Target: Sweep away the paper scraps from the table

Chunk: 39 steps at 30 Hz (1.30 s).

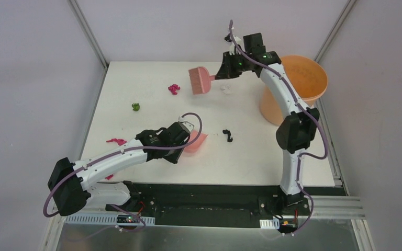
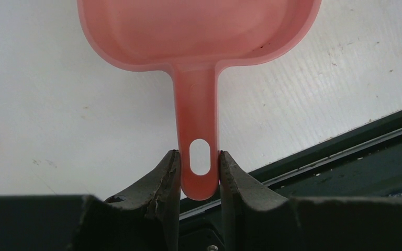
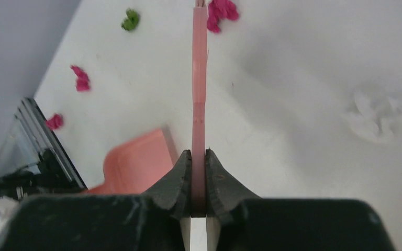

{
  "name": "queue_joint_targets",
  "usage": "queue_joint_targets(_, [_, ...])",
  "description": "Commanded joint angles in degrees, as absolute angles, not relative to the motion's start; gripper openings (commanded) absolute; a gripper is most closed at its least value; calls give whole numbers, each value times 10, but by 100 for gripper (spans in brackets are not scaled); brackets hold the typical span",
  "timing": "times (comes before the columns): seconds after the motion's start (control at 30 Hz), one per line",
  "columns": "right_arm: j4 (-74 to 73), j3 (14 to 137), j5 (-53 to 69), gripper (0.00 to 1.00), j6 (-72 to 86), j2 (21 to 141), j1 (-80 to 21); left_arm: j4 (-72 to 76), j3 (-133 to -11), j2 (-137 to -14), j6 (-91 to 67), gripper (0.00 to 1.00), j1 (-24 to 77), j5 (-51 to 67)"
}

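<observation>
The left gripper [image 2: 200, 164] had its jaws drawn partway in on the handle of the pink dustpan [image 2: 199, 31], pinching the handle's end on either side of the hanging hole. The pan lay on the white table [image 1: 251, 157] near the front middle, its mouth pointing away from the arm. The right gripper [image 3: 199, 157] was clamped tight on the thin handle of the pink hand brush [image 1: 200, 80], holding it over the far part of the table with the bristle head out to the gripper's left. Whether the bristles touched the surface I could not tell. The paper scraps [image 3: 222, 9] lay scattered across the tabletop. A magenta scrap [image 1: 174, 89] sat just left of the brush head and a white scrap [image 1: 226, 89] below the right wrist. A green scrap [image 1: 135, 106] lay further left, and a black scrap [image 1: 227, 136] near the dustpan's right side. A magenta piece [image 1: 116, 141] lay by the left edge beside the left arm, and a small magenta bit [image 1: 108, 177] close to that arm's base. An orange bucket [image 1: 303, 78] stood at the far right side, behind the right arm.
</observation>
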<state>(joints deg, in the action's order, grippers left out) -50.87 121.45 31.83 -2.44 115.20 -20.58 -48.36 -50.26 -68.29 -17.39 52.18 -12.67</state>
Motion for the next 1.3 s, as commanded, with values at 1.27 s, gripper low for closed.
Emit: queue_joint_targets(1.27, [-364, 831, 254, 0, 46, 796, -149, -422, -489, -571, -131, 0, 517, -145])
